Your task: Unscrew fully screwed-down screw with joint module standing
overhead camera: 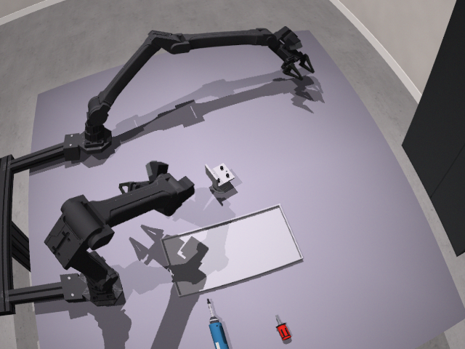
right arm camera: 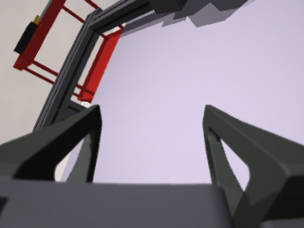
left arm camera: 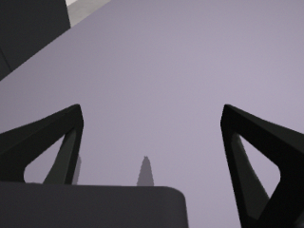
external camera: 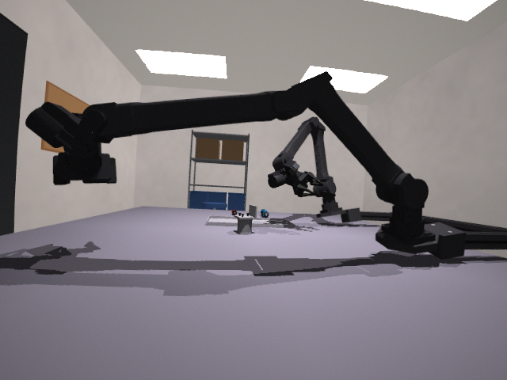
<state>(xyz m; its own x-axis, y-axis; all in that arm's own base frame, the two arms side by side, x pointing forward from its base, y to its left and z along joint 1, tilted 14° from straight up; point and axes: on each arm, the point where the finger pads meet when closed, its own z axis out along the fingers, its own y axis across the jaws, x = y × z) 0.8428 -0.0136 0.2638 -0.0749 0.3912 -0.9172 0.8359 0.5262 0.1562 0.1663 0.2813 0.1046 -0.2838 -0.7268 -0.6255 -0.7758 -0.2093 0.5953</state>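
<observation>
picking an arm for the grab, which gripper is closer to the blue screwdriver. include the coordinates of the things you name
Right. The right gripper (overhead camera: 123,187) (external camera: 314,188) (right arm camera: 152,113) hangs open nearer the arm bases, past the tray's (overhead camera: 291,232) corner from the screwdriver (overhead camera: 217,333) (external camera: 264,213); the left gripper (overhead camera: 306,75) (external camera: 83,173) (left arm camera: 152,113) is open at the table's opposite side.
</observation>
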